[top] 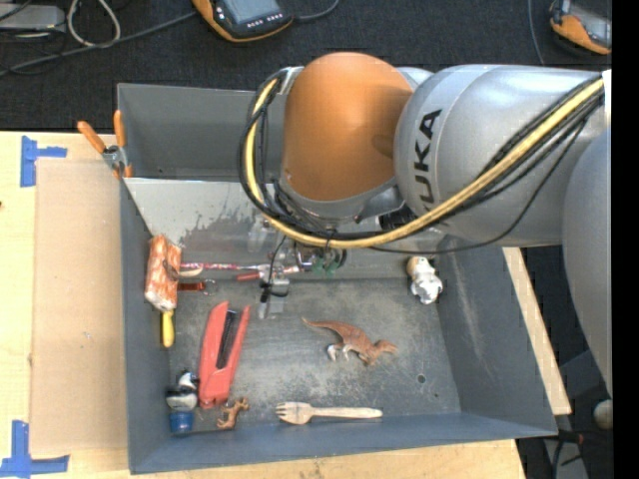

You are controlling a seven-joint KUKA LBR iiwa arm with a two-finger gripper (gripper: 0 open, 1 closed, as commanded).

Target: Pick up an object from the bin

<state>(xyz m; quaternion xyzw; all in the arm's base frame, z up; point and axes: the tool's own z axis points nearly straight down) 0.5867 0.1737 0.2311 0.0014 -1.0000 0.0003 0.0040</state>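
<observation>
End effector nr 1 red tool

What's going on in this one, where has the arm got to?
The KUKA arm reaches into the grey bin from the right. Its gripper is down near the floor in the middle of the bin, just beyond the far end of a red stapler-like tool and beside the end of a copper-coloured rod. Whether it has hold of anything I cannot tell. A brown toy dinosaur and a wooden fork lie apart, nearer the front.
</observation>
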